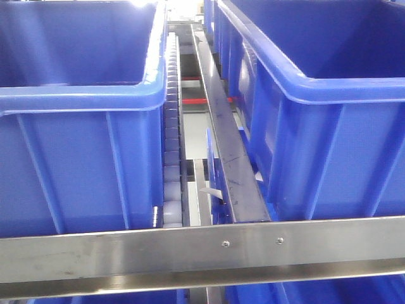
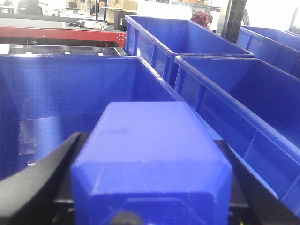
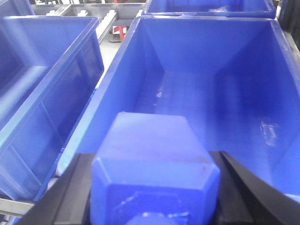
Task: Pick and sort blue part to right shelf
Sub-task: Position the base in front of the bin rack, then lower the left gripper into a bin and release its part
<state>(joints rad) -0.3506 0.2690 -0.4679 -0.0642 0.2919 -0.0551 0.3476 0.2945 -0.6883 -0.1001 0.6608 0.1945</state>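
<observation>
Since each claw already has a piece in its grip and hangs over an open bin, I judge the picking and carrying done and only the drop left. The left claw (image 2: 149,140) is closed to the width of a blue part (image 2: 152,164), with a black finger (image 2: 44,178) pressed against each side. Beyond the part, at 12 o'clock, sits the left bin (image 2: 61,84). The right claw (image 3: 150,154) is closed the same way on a second blue part (image 3: 154,161), held above the near end of the right bin (image 3: 211,61), whose floor shows bare ahead of it. From the front view I see the right shelf by its steel front rail (image 1: 190,250) and the white roller track (image 1: 172,126) running between two bins toward 12 o'clock; neither claw nor part shows there.

Both parts look like blocks lying flat. As far as the foreshortened wrist views let me judge, each long axis runs from 6 to 12 o'clock, in line with the claw's reach. The far end points into the bin and the bevelled near end faces the camera.
</observation>
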